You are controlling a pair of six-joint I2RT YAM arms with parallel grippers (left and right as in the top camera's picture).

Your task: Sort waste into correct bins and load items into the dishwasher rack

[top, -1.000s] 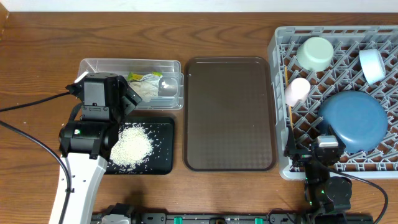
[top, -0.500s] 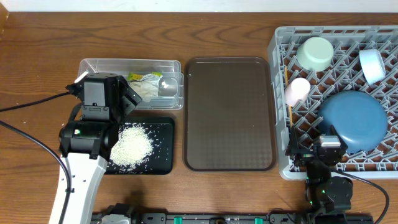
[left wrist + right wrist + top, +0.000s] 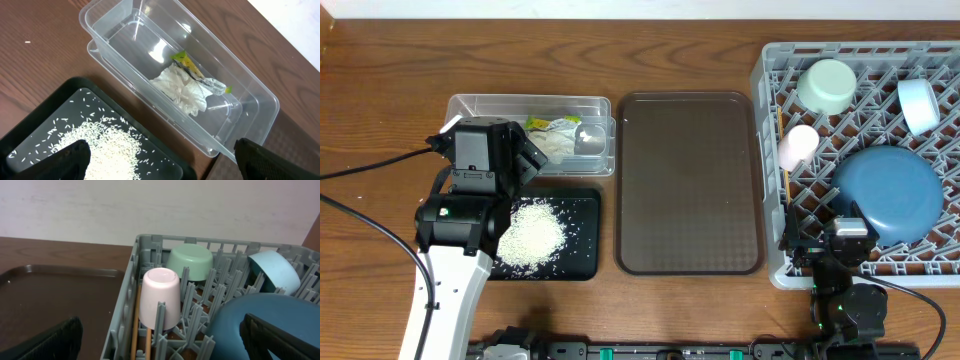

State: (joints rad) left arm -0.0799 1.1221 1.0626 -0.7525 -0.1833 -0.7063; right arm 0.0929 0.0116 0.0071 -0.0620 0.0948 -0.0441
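Left gripper [image 3: 167, 161]: jaws wide apart, nothing between them. It hangs over the seam where the black tray [image 3: 30, 135] meets the clear tub [image 3: 250, 82]. The two bins sit side by side, touching or nearly so.
- Black tray: loose rice [image 3: 105, 150] in one main heap, with stray grains scattered around it.
- Clear tub: crumpled tissue [image 3: 182, 92] on the floor, snack wrapper [image 3: 192, 67] lying against its far side and touching it.

Right gripper [image 3: 167, 340]: jaws spread fully, empty. It sits low at the near left corner of the dishwasher rack [image 3: 125, 315], looking in across the pegs.
- Pink cup [image 3: 160, 297]: upside down on the pegs just inside the rack's left wall.
- Chopsticks [image 3: 136, 322]: lying along that wall, beside the cup.
- Mint bowl [image 3: 190, 262]: inverted, behind the cup near the far wall.
- Pale-blue bowl [image 3: 272, 270]: tilted on edge, to the right of the mint bowl.
- Blue plate [image 3: 250, 322]: leaning in the pegs at near right, closest item to the gripper.

Brown serving tray [image 3: 50, 295] lies on the table between the bins and the rack, just beside the rack's left wall.
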